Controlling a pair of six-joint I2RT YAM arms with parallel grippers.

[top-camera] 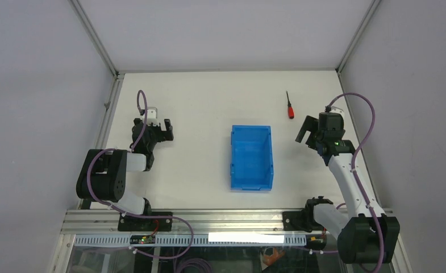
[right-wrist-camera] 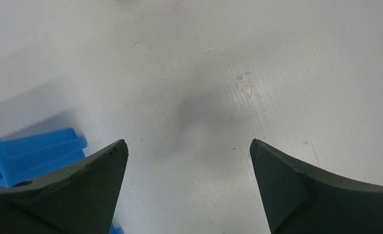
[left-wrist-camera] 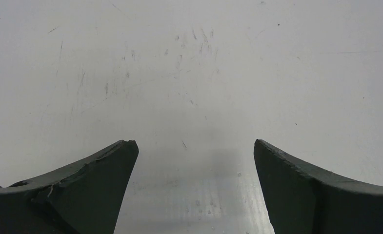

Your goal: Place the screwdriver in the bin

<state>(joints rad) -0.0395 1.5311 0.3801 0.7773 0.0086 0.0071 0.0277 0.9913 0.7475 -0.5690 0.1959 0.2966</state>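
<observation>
The screwdriver (top-camera: pixel 289 106), red handle and thin black shaft, lies on the white table at the back right. The bright blue bin (top-camera: pixel 251 157) stands open-topped in the middle of the table, and a corner of it (right-wrist-camera: pixel 33 151) shows at the left of the right wrist view. My right gripper (top-camera: pixel 308 130) hovers open just in front and to the right of the screwdriver, and to the right of the bin; nothing is between its fingers (right-wrist-camera: pixel 96 180). Over at the left, my left gripper (top-camera: pixel 162 129) is open above bare table, far from both.
Grey enclosure walls with metal corner posts (top-camera: pixel 95 37) close in the table on three sides. An aluminium rail (top-camera: pixel 226 219) runs along the near edge, where both arm bases are bolted. Purple cables loop off each arm.
</observation>
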